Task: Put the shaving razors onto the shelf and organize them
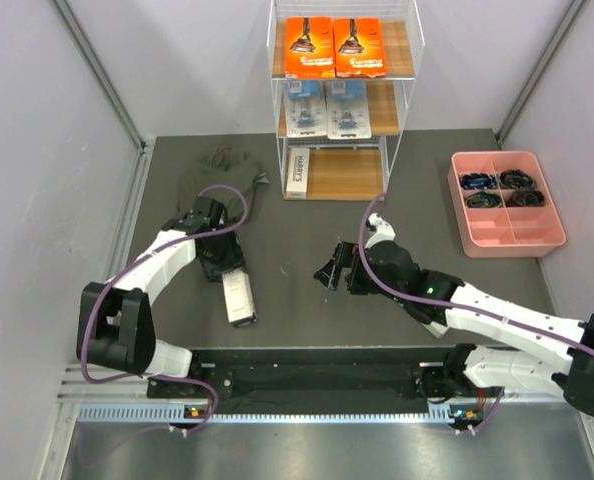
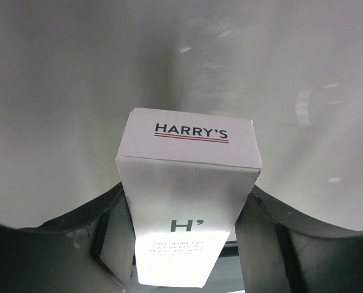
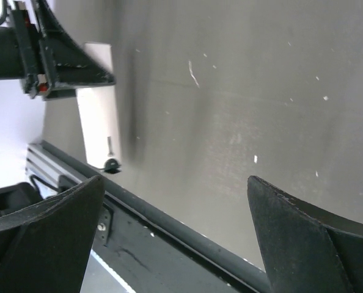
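Above the mat at the left is a slim white razor box (image 1: 239, 298) marked HARRY'S (image 2: 191, 131), and my left gripper (image 1: 223, 268) (image 2: 186, 210) is shut on its sides. The right wrist view shows the same box (image 3: 96, 122) from afar. The shelf (image 1: 343, 175) holds two orange razor boxes (image 1: 334, 47) on its top tier, two blue blister packs (image 1: 326, 109) on the middle tier and one white box (image 1: 298, 172) at the left of the bottom tier. My right gripper (image 1: 333, 270) (image 3: 176, 183) hovers open over bare mat at mid table, holding nothing.
A dark green cloth (image 1: 222, 170) lies bunched at the back left, just behind the left arm. A pink compartmented tray (image 1: 505, 232) with dark items stands at the right. The black rail (image 1: 317, 375) runs along the near table edge.
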You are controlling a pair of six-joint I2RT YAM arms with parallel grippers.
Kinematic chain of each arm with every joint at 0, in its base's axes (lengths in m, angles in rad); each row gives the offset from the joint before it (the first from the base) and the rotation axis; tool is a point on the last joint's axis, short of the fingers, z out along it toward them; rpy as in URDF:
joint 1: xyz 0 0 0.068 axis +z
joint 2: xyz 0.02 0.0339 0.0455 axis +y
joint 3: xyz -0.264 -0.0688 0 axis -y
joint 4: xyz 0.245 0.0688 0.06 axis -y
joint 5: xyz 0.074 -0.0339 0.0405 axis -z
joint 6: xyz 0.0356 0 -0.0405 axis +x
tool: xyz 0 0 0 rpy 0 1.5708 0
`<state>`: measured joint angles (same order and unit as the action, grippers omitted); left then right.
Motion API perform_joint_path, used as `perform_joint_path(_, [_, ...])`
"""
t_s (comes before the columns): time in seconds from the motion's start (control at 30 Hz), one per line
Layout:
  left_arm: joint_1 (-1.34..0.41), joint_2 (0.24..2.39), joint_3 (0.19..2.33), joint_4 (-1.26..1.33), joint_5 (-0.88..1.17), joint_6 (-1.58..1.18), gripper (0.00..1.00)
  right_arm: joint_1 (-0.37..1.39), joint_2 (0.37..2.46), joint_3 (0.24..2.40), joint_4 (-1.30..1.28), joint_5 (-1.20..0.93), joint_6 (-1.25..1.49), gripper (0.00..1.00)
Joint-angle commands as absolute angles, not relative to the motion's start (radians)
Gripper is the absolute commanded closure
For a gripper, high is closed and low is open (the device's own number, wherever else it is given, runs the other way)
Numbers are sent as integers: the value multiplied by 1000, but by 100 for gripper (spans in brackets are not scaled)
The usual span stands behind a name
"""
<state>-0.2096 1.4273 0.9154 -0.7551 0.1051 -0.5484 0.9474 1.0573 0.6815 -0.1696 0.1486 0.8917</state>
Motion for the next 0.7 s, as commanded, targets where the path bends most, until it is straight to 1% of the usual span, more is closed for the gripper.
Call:
perform_joint_path(0.0, [-207,1376,951,-658,208,-646,59,962,1035,735,-144,149,868,1])
perform_joint_path(0.17, [-206,1344,893,-508,331,-791,59,1000,1066,765,-132,176,865,1])
perform_joint_path(0.3, [-202,1335,835,-341,423,-909,59,1049,1101,788,-123,219,864,1])
perform_joint_path(0.5, [-196,1325,763,-169,509,-1048,60,1124,1149,804,-87,276,874,1])
perform_joint_path(0.67, [-196,1315,716,-106,525,-1123,61,1186,1224,837,-86,317,879,1])
